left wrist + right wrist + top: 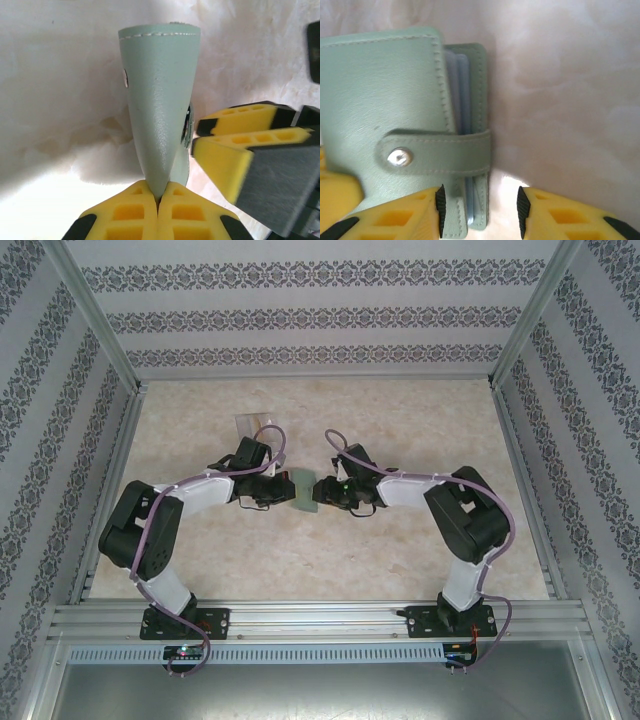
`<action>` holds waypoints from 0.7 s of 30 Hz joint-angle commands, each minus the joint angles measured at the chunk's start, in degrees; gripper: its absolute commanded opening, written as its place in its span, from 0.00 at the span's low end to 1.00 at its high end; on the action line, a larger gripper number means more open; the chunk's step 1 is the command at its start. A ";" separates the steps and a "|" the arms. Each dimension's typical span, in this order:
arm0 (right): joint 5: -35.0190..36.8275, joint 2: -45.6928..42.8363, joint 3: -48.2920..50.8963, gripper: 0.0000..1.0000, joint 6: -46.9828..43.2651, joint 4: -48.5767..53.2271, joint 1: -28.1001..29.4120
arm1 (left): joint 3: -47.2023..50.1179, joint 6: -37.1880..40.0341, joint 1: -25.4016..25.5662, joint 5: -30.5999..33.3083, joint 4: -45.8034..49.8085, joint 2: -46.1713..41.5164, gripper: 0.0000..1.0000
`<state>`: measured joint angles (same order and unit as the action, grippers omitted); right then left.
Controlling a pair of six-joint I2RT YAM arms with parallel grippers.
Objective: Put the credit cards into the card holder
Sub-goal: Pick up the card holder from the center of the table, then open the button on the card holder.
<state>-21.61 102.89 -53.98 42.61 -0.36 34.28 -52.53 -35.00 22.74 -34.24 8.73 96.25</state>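
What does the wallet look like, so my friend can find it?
Look at the middle of the table, where the two arms meet. The wallet is between them, pinched by the left tool. It is soft pale green with a strap and a silver snap, unlike the clear box behind the left arm.

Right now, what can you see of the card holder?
The card holder is a pale green wallet of grained, leather-like material with stitching along its edges. It is folded shut, its strap fastened by a silver snap; bluish inner sleeves peek out at the open side. The left gripper pinches one edge with jaws shut, and the covers spread apart away from that grip. The right gripper stands open at the strap side. The holder is over the middle of the table.
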 commanded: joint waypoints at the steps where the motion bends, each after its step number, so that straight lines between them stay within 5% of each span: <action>1: 7.08 -5.33 0.03 0.46 -5.36 2.57 2.49 | -1.01 -2.10 0.73 -0.61 3.54 -1.26 0.00; 14: 15.45 0.08 -5.75 0.45 -3.54 4.47 7.06 | -1.52 -4.46 0.73 -8.80 0.47 -4.52 0.00; 21: 21.67 0.29 -7.81 0.30 -3.03 9.98 7.86 | -0.54 -5.86 0.75 -11.11 -1.09 -5.09 0.00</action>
<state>-6.83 101.84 -60.51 39.31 5.32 41.58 -52.51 -39.77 22.76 -38.98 9.87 94.21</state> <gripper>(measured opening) 0.318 0.049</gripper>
